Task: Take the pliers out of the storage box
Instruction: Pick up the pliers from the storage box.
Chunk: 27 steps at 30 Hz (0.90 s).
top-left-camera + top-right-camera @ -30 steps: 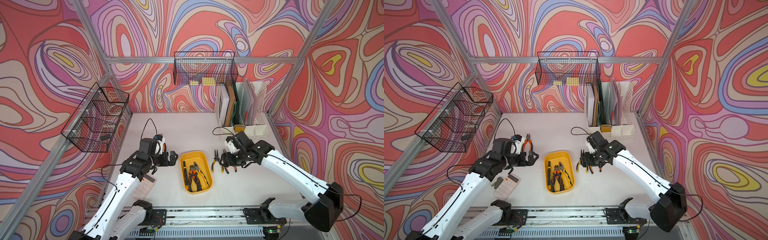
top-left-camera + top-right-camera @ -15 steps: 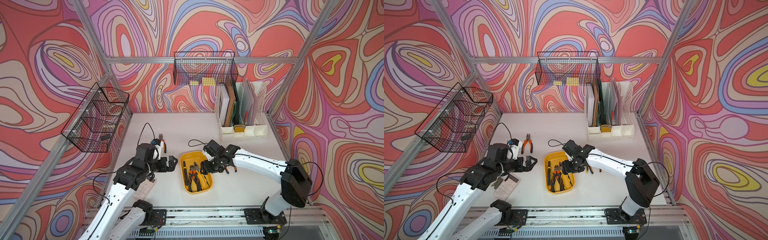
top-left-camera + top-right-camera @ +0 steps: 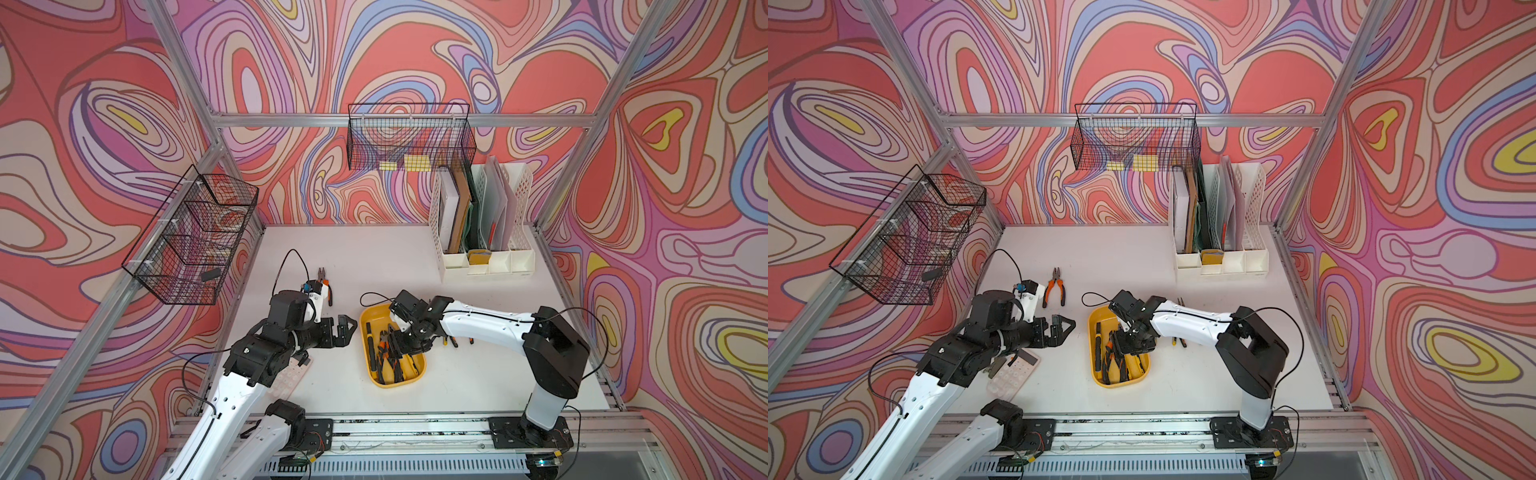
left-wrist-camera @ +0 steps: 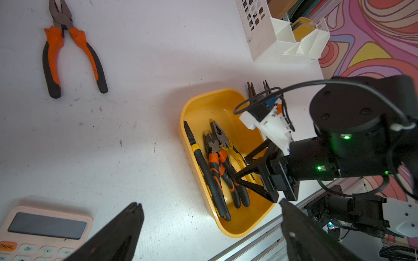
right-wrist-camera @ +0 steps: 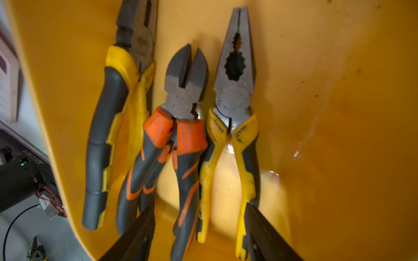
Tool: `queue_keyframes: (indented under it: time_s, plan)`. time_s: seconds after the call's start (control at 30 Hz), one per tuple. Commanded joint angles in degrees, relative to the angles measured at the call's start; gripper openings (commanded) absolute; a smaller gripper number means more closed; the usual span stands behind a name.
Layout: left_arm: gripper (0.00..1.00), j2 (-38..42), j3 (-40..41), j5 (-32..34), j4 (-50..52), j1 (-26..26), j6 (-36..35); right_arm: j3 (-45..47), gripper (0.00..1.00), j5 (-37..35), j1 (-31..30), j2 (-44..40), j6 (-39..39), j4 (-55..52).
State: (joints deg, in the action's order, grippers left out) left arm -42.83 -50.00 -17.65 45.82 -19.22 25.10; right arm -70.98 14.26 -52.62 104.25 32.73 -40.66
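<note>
While left fingers [image 4: 117,235] hover spread, right fingers [image 5: 135,237], parted, hang inside storage box [image 5: 316,113] astride pliers [image 5: 183,135].

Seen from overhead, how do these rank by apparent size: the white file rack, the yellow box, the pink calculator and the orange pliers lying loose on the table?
In a top view, largest to smallest:
1. white file rack
2. yellow box
3. calculator, even though it is partly covered
4. orange pliers
</note>
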Motion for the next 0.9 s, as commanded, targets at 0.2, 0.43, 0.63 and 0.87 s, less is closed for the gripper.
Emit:
queue_keyframes:
  time_s: [0.2, 0.43, 0.63, 0.87]
  plan:
    - [0.99, 0.20, 0.71, -1.47, -1.44, -0.51, -0.49, -5.30, 0.56, -3.44, -2.83, 5.30, 0.16, -3.69]
    - [0.99, 0.42, 0.85, -1.40, -1.49, -0.48, -0.49, -5.69, 0.48, -4.59, -3.63, 6.48, 0.66, -4.67]
    - [0.99, 0.20, 0.82, -1.51, -1.49, -0.47, -0.43, -6.62, 0.38, -6.90, -4.30, 6.81, 0.75, -6.46]
    - [0.99, 0.36, 0.86, -1.42, -1.46, -0.54, -0.47, -7.51, 0.23, -9.06, -4.57, 5.38, 1.46, -7.77]
